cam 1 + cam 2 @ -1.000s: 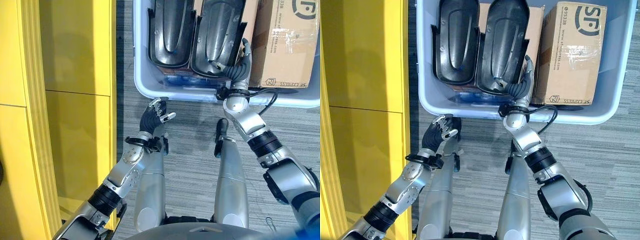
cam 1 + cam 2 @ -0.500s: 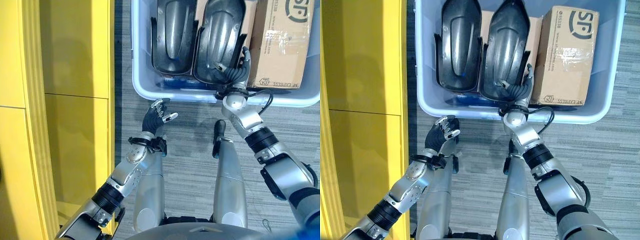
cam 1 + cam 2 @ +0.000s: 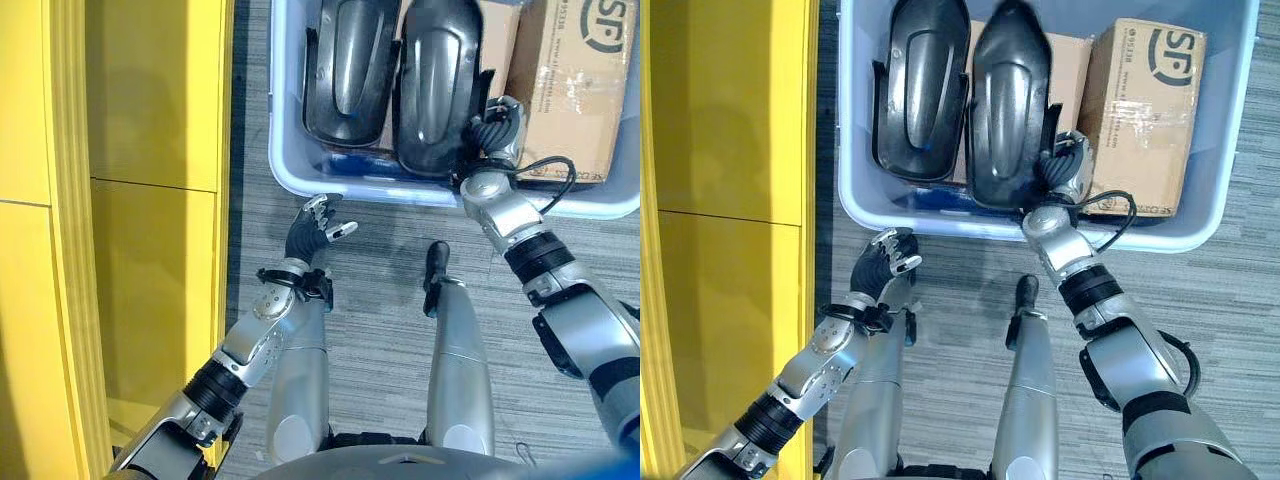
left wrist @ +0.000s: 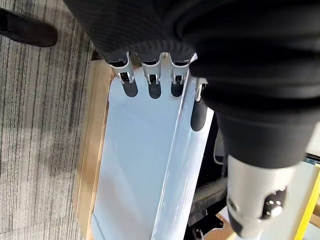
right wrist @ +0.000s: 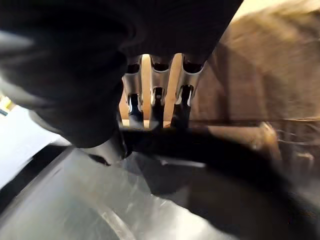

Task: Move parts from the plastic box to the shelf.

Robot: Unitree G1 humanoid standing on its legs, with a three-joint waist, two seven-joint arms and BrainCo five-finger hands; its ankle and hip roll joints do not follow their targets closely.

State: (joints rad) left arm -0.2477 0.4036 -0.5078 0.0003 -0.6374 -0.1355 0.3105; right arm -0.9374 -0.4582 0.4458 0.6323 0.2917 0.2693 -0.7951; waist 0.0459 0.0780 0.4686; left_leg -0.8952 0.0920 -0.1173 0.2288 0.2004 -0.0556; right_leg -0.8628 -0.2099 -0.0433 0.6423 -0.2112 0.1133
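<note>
- The right hand (image 3: 1068,172) is inside the box (image 3: 855,190), at the near right corner of the right-hand part (image 3: 1008,105). In the right wrist view its fingers (image 5: 157,102) curl over the part's dark edge, so it reads as grasping that part.
- From this hand the part lies far and slightly left. Its long axis runs near to far, narrow end farthest, so I judge that the lift must draw it up and back toward the robot.
- A second part (image 3: 922,90) lies just to the left, parallel and close beside the held one; they may be touching. A carton (image 3: 1145,110) stands just right of the hand, leaving it a tight slot.
- The right arm reaches forward from the lower right, wrist over the box's near rim.
- The left hand (image 3: 312,232) hangs over the floor (image 3: 390,260), just short of the near rim, fingers loosely bent and holding nothing.
- The shelf (image 3: 150,200), yellow, stands along the left, well apart from the held part. The right hand is plainly nearer the part, the left nearer the shelf.
</note>
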